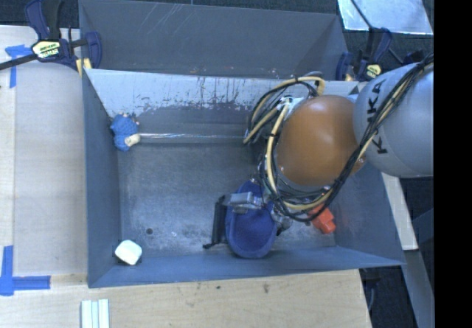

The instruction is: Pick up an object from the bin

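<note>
My gripper sits low in the bin's front middle, its grey body poking out from under the wrist cover. Right by it is a dark blue rounded part of my own wrist, like a cup or cap, close to the front wall. A thin black upright piece stands at that blue thing's left edge; I cannot tell whether it is a loose thing or part of the gripper. A small orange-red piece lies just to the right, under the arm.
A blue and yellowish small thing rests in the back left corner. A white rounded lump lies in the front left corner. The arm and its cables cover the bin's right side.
</note>
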{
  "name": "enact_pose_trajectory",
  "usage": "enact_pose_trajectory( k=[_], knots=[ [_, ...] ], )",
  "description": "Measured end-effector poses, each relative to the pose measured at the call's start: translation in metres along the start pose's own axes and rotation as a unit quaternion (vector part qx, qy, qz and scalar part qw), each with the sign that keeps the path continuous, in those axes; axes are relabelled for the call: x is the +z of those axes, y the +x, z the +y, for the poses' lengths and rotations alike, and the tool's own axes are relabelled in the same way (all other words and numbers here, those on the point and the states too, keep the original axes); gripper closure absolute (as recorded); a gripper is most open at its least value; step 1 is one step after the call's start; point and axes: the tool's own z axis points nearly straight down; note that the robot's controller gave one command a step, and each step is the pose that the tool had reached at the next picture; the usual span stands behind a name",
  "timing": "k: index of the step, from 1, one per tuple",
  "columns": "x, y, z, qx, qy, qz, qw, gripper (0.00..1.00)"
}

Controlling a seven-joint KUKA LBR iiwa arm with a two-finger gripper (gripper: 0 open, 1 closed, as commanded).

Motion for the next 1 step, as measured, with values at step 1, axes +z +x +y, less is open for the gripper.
enact_pose_trajectory(
  k=[1],
  knots=[
    [-0.0370, 0.0508, -0.0198, -0.339, -0.005, -0.0011, 0.9408, 1.00]
  ],
)
